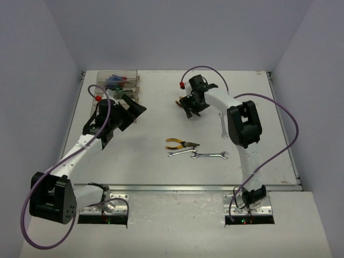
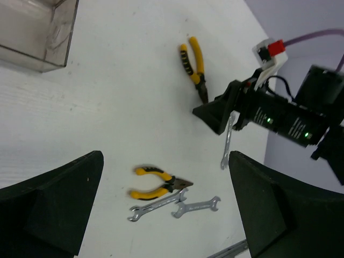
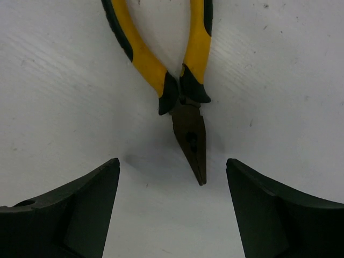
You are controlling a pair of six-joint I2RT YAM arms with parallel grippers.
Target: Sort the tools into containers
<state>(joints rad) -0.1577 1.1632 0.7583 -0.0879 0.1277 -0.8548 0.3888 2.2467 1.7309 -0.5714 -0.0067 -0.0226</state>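
Observation:
The clear containers (image 1: 119,88) stand at the back left, holding screwdrivers with blue (image 1: 114,81) and red (image 1: 100,99) handles. My left gripper (image 1: 133,110) hangs open and empty just right of them; a bin corner (image 2: 37,37) shows in its wrist view. One yellow-handled pliers (image 3: 188,75) lies under my right gripper (image 3: 172,164), which is open, with the dark nose pointing between the fingertips without touching them. A second pliers (image 1: 181,143) lies mid-table beside two silver wrenches (image 1: 180,153) (image 1: 209,155). A third wrench (image 1: 222,124) lies by the right arm.
White walls close in the table on three sides. A metal rail (image 1: 188,188) runs along the near edge. Purple cables (image 1: 285,123) loop from both arms. In the left wrist view the right gripper (image 2: 226,110) hovers next to the far pliers (image 2: 194,64).

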